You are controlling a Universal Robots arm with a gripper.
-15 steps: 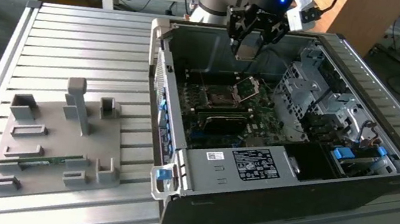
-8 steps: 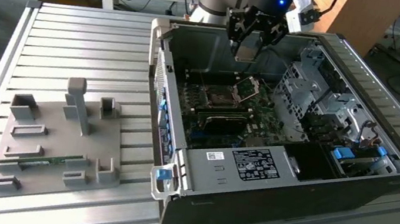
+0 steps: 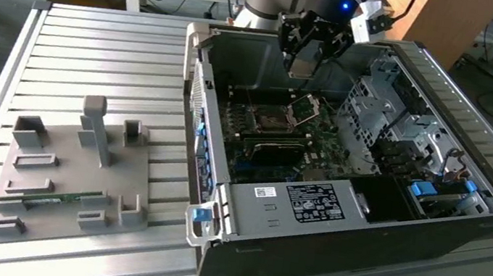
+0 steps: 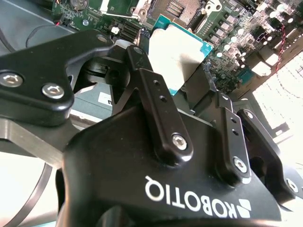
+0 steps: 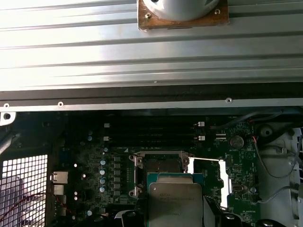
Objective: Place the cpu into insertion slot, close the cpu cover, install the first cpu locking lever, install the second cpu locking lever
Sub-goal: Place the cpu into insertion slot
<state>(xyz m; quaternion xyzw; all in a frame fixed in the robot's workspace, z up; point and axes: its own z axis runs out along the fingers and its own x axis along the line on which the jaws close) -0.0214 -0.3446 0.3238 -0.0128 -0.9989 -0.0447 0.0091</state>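
fingers clamped on two edges of the cpu, gripper hovering inside the open pc case. exterior view: insertion slot uncovered, cpu held off the board at its 1 o'clock, cpu cover flipped up at its 2 o'clock.

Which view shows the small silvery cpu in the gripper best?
The first wrist view: the small square silvery-grey cpu faces it, green rim visible. The second wrist view shows it glared white between black fingers; the exterior view, a tiny grey patch.
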